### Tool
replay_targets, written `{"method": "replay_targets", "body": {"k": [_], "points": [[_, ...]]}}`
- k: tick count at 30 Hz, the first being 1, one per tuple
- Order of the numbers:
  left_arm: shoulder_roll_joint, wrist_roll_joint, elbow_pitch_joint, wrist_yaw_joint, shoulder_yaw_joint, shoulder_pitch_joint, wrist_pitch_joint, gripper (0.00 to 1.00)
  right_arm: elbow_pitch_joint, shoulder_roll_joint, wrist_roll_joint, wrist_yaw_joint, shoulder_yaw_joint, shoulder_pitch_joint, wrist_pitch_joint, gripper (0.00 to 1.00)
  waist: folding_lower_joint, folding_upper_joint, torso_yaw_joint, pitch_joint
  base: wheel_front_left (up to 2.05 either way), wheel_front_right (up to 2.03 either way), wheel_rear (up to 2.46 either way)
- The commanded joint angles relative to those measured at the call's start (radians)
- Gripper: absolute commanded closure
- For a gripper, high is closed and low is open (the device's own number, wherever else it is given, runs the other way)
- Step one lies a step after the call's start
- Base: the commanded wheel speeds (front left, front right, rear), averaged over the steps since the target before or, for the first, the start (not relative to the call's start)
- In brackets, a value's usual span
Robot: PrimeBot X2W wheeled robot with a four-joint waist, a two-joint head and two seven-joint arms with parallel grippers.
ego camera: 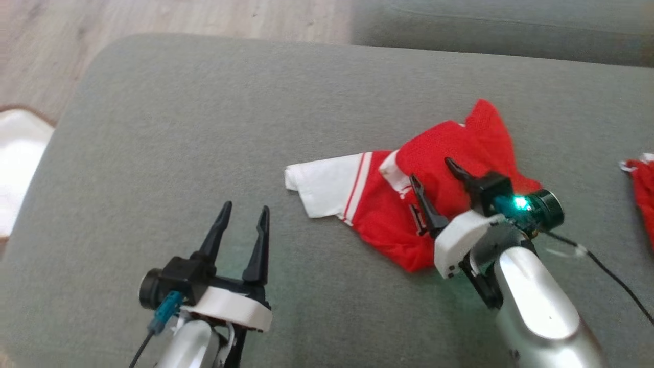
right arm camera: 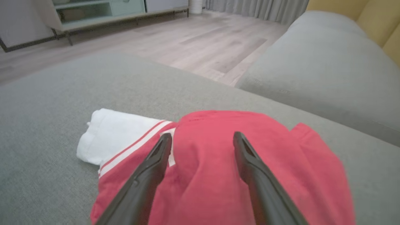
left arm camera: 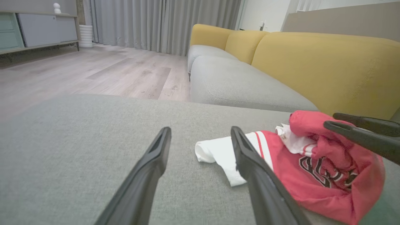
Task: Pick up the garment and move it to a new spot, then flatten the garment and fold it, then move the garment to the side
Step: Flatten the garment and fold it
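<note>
**Right gripper open over the crumpled garment**

You cannot tell whether your right gripper (ego camera: 430,169) touches the cloth. It sits over the red fabric with its jaws wide apart and holds nothing. Its forearm reaches in from the lower right. The garment (ego camera: 383,220), red with a white end, lies bunched on the grey cushion (ego camera: 204,128). Your left gripper (ego camera: 245,206) hangs open and empty over bare cushion, left of the garment. Another red cloth (ego camera: 641,179) is cut off at the right edge.

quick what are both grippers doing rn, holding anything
Left gripper: open, empty, over the grey cushion.
Right gripper: open, fingers spread above the red and white garment, nothing gripped.
</note>
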Motion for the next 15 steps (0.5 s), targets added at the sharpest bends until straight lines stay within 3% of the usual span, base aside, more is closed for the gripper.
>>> {"method": "replay_targets", "body": {"k": [1,6,7,8,15], "points": [[-0.005,0.004,-0.01,-0.009,0.033,-0.047,-0.009,0.0,0.006,0.0,-0.006,-0.001,0.026,-0.049,0.027,0.0,-0.0001,0.0,0.037,0.014,0.0,0.0,0.0],[-0.028,-0.001,0.023,-0.034,0.014,-0.065,-0.009,0.0,0.168,0.0,-0.085,-0.001,0.017,-0.136,0.126,0.0,-0.0001,0.0,0.084,0.024,0.0,0.0,0.0],[-0.03,-0.001,0.024,-0.035,0.014,-0.065,-0.009,0.0,0.184,0.0,-0.091,-0.001,0.017,-0.146,0.126,0.15,-0.0001,0.0,0.085,0.024,0.0,0.0,0.0],[-0.032,-0.002,0.024,-0.036,0.016,-0.064,-0.009,0.0,0.191,0.0,-0.089,-0.001,0.009,-0.154,0.116,1.0,-0.0001,0.0,0.085,0.023,0.0,0.0,0.0],[-0.035,0.004,0.02,-0.041,0.052,-0.052,-0.009,0.0,0.153,0.0,-0.02,-0.001,-0.076,-0.135,-0.007,1.0,-0.0001,0.0,0.007,0.006,0.0,0.0,0.0]]}}
